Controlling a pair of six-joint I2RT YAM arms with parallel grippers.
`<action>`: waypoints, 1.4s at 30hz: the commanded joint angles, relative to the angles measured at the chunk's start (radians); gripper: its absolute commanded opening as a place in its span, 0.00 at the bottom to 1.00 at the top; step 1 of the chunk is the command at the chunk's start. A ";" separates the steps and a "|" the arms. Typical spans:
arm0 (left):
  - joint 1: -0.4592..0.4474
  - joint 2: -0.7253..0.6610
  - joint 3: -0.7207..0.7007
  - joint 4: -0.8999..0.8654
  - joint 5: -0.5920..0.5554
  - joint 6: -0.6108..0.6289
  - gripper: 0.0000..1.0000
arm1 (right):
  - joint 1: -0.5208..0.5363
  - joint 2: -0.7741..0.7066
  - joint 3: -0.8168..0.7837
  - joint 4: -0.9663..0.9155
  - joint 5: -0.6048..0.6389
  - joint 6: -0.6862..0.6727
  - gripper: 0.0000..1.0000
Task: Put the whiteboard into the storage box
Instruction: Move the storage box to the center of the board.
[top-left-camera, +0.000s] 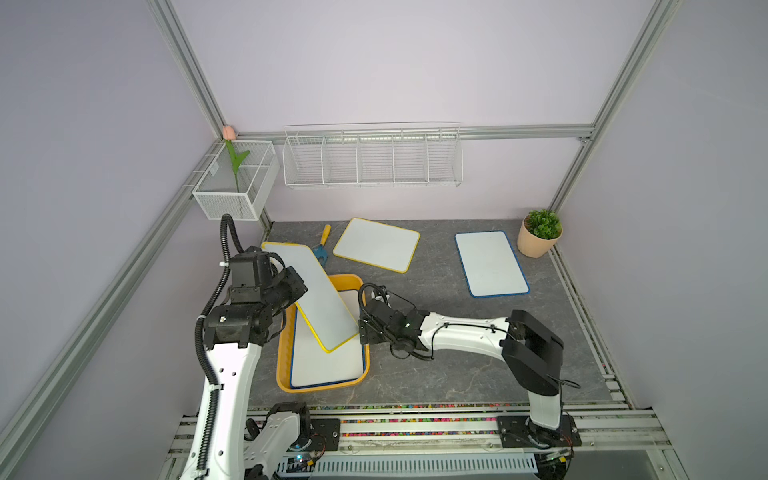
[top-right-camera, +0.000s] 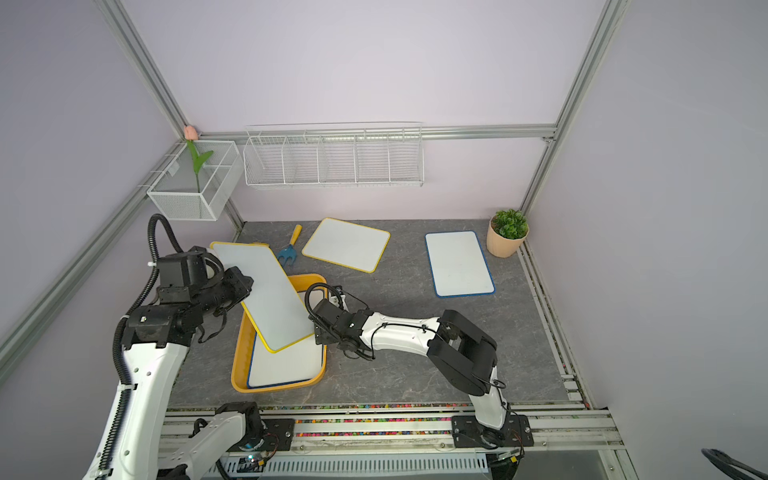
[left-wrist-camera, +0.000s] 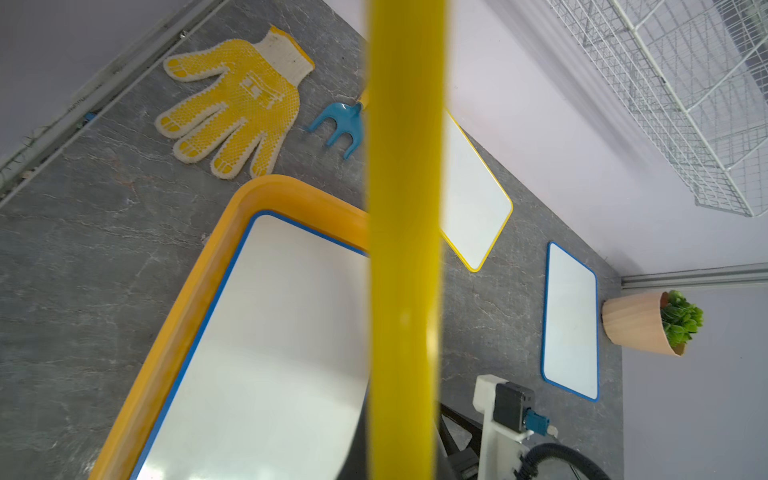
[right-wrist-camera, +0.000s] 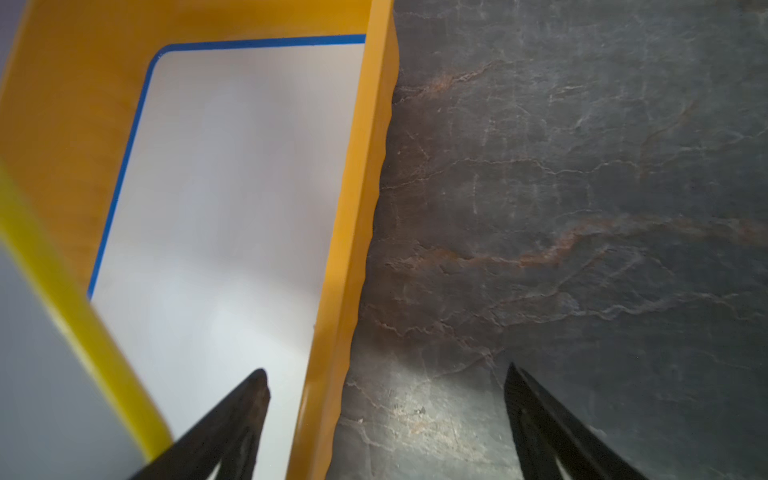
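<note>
The left arm is standing raised, elbow bent, its left gripper (top-left-camera: 296, 291) clamping the yellow-framed whiteboard (top-left-camera: 318, 303) tilted over the storage box (top-left-camera: 283, 374) by the table's (top-left-camera: 436, 357) left edge. The right arm is lying low across the table, and the right gripper's (right-wrist-camera: 385, 369) fingers are spread astride the box's right wall.

Looking like a robot lab test cell: alu frame (top-left-camera: 519, 132) boxing in plain walls (top-left-camera: 395, 62) & grey table (top-left-camera: 436, 374).

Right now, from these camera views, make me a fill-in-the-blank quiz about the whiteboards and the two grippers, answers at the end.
The left gripper holds a tilted whiteboard framed in ____.
The flat whiteboard inside the storage box is framed in ____.
The right gripper at the box's wall is ____.
Answers: yellow, blue, open.
</note>
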 joint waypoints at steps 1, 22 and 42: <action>0.004 0.005 0.060 -0.008 -0.059 0.040 0.00 | 0.002 0.066 0.055 -0.083 0.003 -0.007 0.90; -0.067 0.027 -0.189 0.291 0.394 -0.083 0.00 | -0.275 -0.348 -0.465 0.056 -0.003 -0.040 0.90; -0.332 -0.107 -0.534 0.605 0.176 -0.461 0.00 | -0.417 -0.575 -0.495 0.064 -0.128 -0.166 0.90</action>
